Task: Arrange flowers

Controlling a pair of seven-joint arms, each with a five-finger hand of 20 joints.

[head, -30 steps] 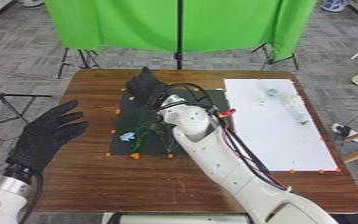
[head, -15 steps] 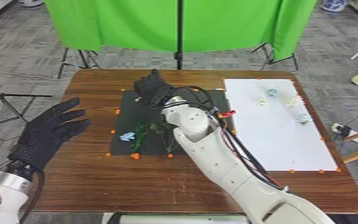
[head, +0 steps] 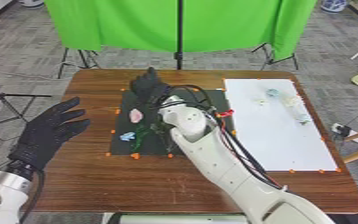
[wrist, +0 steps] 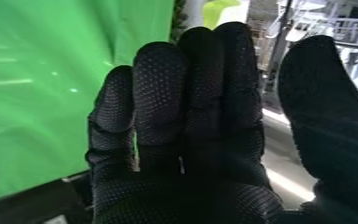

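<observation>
In the head view my right hand (head: 149, 87) is over the far part of the dark mat, its fingers straight. The right wrist view shows my right hand (wrist: 189, 115) with straight fingers, thumb apart, nothing held. Nearer than that hand, a pink flower (head: 135, 116) lies on the mat, and a blue flower (head: 127, 136) with green stems (head: 139, 140) lies closer still. On the white sheet (head: 264, 135) are a pale blue flower (head: 272, 92) and several whitish ones (head: 293, 101). My left hand (head: 42, 135) is held at the table's left edge, fingers spread.
The dark mat (head: 124, 147) lies mid-table, with orange markers around it. A red object (head: 225, 113) is beside my right forearm, which crosses the mat. A green curtain (head: 122, 25) hangs beyond the far edge of the wooden table (head: 87, 175).
My right hand first shifted right, then slightly back left and away. The pink flower has come into sight beside it on the mat. My left hand has stayed nearly still.
</observation>
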